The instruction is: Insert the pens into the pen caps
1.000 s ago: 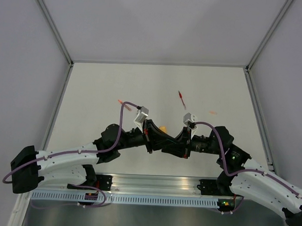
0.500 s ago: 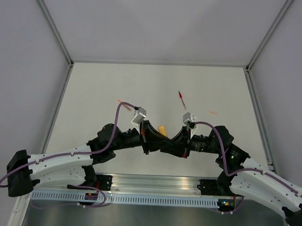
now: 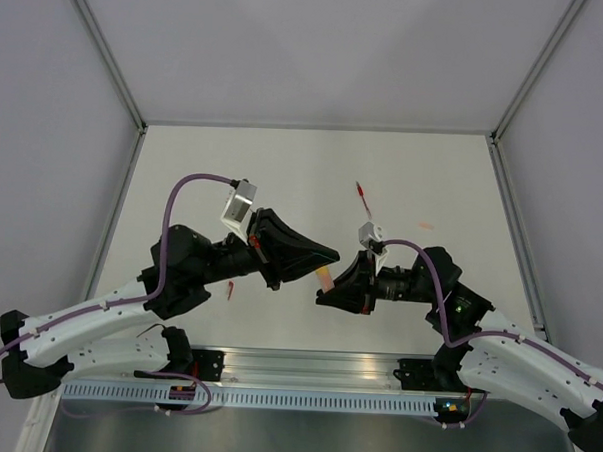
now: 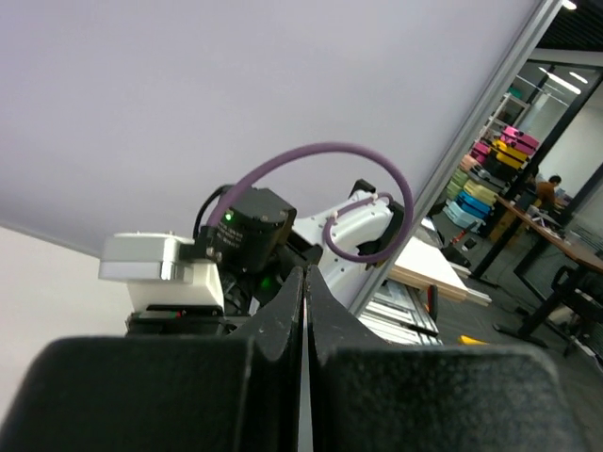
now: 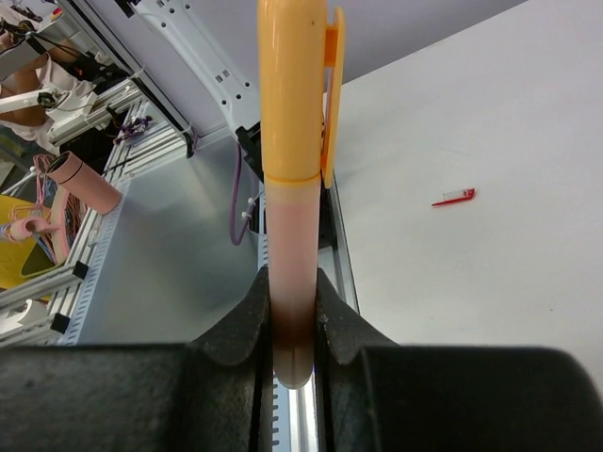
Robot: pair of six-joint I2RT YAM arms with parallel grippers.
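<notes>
My right gripper (image 3: 324,290) is shut on the orange-peach pen (image 3: 325,278). In the right wrist view the fingers (image 5: 247,320) clamp the pen's peach barrel (image 5: 290,235), and an orange cap (image 5: 294,94) with a clip sits on its far end. My left gripper (image 3: 330,255) is shut and empty, raised just above and left of the pen tip; its jaws (image 4: 305,282) are pressed together. The red pen (image 3: 361,196) lies on the table behind the grippers. A small red cap (image 3: 230,290) lies by the left arm; it also shows in the right wrist view (image 5: 454,197).
A small orange piece (image 3: 425,226) lies on the table at the right. The white table has a metal rail (image 3: 315,372) along its near edge, where both arm bases are bolted. Grey walls close in the back and sides.
My left arm has lifted and drawn back to the left, away from the pen. The capped orange-peach pen stays in my right gripper, which has barely moved. The red cap is now uncovered.
</notes>
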